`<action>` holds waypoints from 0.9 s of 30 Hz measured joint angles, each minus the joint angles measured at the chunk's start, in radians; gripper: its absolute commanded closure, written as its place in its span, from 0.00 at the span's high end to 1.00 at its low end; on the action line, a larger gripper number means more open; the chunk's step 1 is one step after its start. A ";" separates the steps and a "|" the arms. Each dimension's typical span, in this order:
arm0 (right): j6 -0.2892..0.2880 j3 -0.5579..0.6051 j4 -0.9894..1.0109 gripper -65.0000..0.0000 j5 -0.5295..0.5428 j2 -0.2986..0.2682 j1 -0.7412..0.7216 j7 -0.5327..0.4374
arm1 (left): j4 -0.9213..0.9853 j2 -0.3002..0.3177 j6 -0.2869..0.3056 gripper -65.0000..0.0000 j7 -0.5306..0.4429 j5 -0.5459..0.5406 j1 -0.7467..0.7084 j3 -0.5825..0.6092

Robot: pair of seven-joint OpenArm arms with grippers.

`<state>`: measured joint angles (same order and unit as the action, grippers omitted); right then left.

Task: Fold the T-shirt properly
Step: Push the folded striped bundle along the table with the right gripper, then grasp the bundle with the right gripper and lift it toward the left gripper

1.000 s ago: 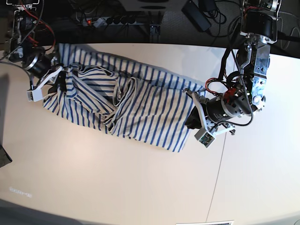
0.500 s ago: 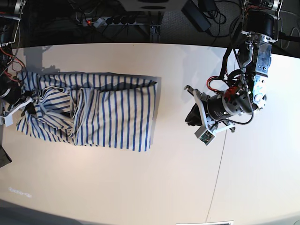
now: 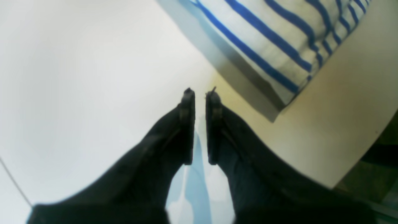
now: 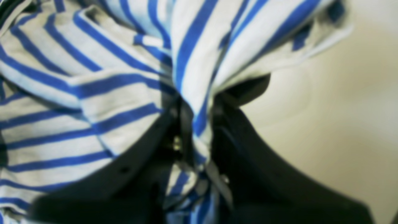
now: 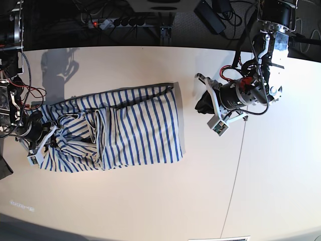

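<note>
The T-shirt (image 5: 125, 130), white with thin blue stripes, lies crumpled on the left half of the white table (image 5: 150, 206), bunched at its left end. My right gripper (image 5: 42, 139) is at that left end, shut on a fold of the shirt. In the right wrist view the striped cloth (image 4: 93, 93) is pinched between the black fingers (image 4: 196, 130). My left gripper (image 5: 203, 103) hovers empty, right of the shirt's right edge. In the left wrist view its fingertips (image 3: 199, 93) are almost touching, with a shirt corner (image 3: 273, 40) beyond them.
A power strip (image 5: 120, 22) and cables lie beyond the table's back edge. A thin seam (image 5: 234, 170) runs across the table on the right. The table's edge (image 3: 357, 155) shows near the left gripper. A dark object (image 5: 4, 168) sits at the left border.
The left gripper stayed shut and moved toward the back. The right gripper dragged the shirt left, then down toward the front; the shirt now lies more compact.
</note>
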<state>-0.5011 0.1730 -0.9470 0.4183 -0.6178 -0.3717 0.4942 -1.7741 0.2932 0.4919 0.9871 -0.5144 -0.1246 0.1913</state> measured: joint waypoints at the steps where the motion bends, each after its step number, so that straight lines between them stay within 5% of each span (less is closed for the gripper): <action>1: 0.000 0.019 0.000 0.00 -0.014 0.000 -0.011 -0.001 | 0.000 -0.003 0.000 0.11 0.000 -0.009 -0.004 0.000; 6: 0.001 0.058 0.000 0.00 -0.038 0.014 -0.047 0.000 | 0.000 -0.014 0.000 0.11 -0.008 -0.013 -0.008 -0.001; 12: 0.001 0.058 -0.014 0.00 0.059 0.016 -0.064 0.078 | 0.000 -0.032 0.001 0.11 -0.010 0.005 -0.009 0.000; 27: 0.000 0.063 -0.451 0.00 0.214 0.024 -0.061 0.320 | 0.000 -0.033 0.001 0.11 -0.052 0.033 -0.008 0.000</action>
<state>-0.5007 0.2363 -1.3979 0.6319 -0.5941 -0.4324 0.8139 -1.7741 0.2604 0.4931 0.9348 -0.4812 -0.1326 0.1913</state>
